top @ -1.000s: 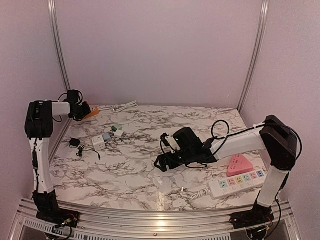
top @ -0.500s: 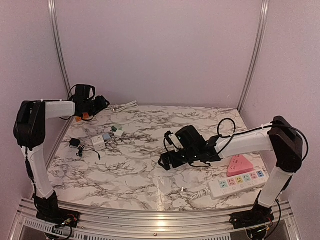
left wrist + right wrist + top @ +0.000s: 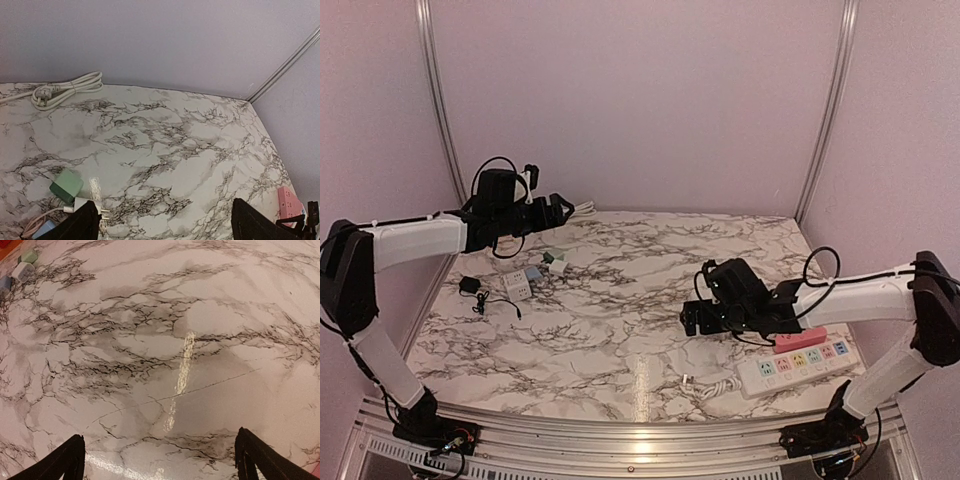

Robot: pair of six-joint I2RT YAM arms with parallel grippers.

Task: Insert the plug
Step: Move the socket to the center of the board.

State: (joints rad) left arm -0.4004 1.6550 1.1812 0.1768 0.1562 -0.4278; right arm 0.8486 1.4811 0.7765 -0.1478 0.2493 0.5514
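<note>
- The left gripper (image 3: 560,206) hangs above the far left corner of the marble table (image 3: 610,320). Its fingers (image 3: 80,227) are spread wide with nothing between them.
- The right gripper (image 3: 690,318) sits low over the right half of the table with its jaws apart. Its wrist view shows only bare marble between the two fingers.
- The plug (image 3: 687,380) is white and lies flat on the marble near the front edge, at the end of a white cord (image 3: 720,386). It is on the near side of the right gripper, close to it but not touching. It is well apart from the left gripper and is seen only from the top camera.
- The power strip (image 3: 795,365) is white with coloured sockets. It lies to the right of the plug, joined to it by the cord.
- A pink socket block (image 3: 800,337) lies just behind the power strip.
- A green adapter (image 3: 66,185) lies below the left gripper, and a coiled white cable (image 3: 65,90) lies by the far wall.
</note>
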